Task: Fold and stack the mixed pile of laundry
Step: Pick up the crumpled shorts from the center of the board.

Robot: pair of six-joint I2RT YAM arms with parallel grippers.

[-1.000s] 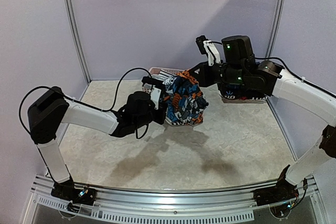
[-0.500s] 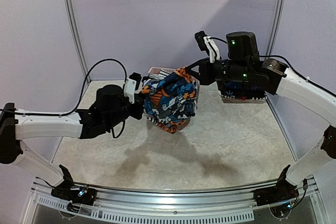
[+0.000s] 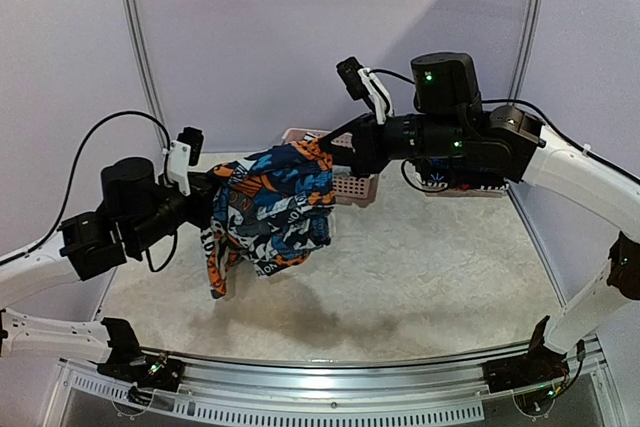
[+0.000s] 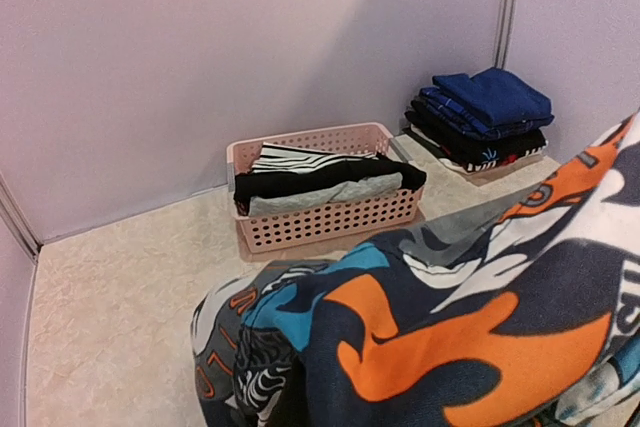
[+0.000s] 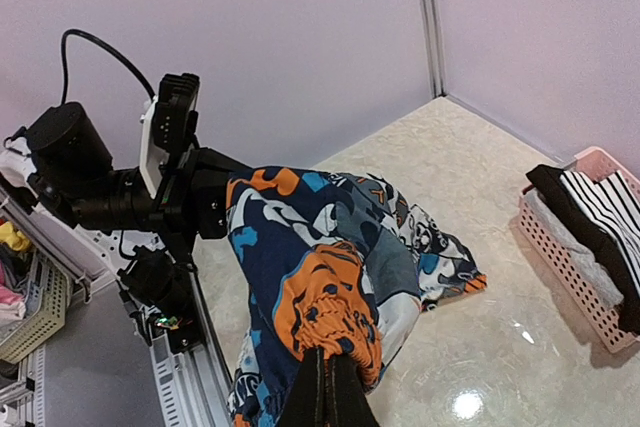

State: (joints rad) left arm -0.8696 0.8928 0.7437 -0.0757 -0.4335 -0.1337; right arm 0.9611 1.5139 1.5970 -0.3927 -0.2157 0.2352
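Observation:
An orange, blue, black and white patterned garment hangs stretched in the air between both grippers, above the left half of the table. My left gripper is shut on its left edge; in the left wrist view the cloth covers the fingers. My right gripper is shut on the bunched orange edge, its fingers pressed together at the bottom of the right wrist view. More of the mixed laundry pile, striped, black and grey pieces, lies in the basket.
The pale pink slatted basket stands at the back wall, also visible as the basket in the left wrist view. A folded stack of dark clothes sits in the back right corner. Walls close in the left, back and right sides.
My left arm has swung left and up, drawing the garment out wide. My right gripper has shifted left with its edge. The cloth now hangs spread and lower.

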